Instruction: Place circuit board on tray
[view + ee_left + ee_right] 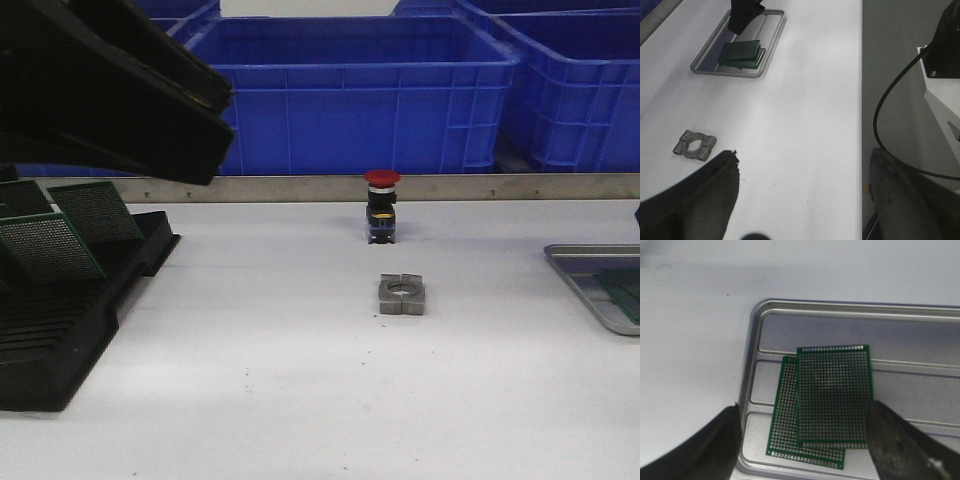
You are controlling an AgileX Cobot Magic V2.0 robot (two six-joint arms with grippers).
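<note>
The grey metal tray holds two green perforated circuit boards: the top board lies askew on the lower board. My right gripper hangs over them, open, its fingers wide on either side of the stack and holding nothing. In the front view the tray is at the table's right edge with a board in it. In the left wrist view the tray, its boards and the right gripper show far off. My left gripper is open and empty, raised at the front view's upper left.
A black slotted rack at the left holds more green boards. A red-capped push button and a grey metal clamp block stand mid-table. Blue bins line the back behind a metal rail.
</note>
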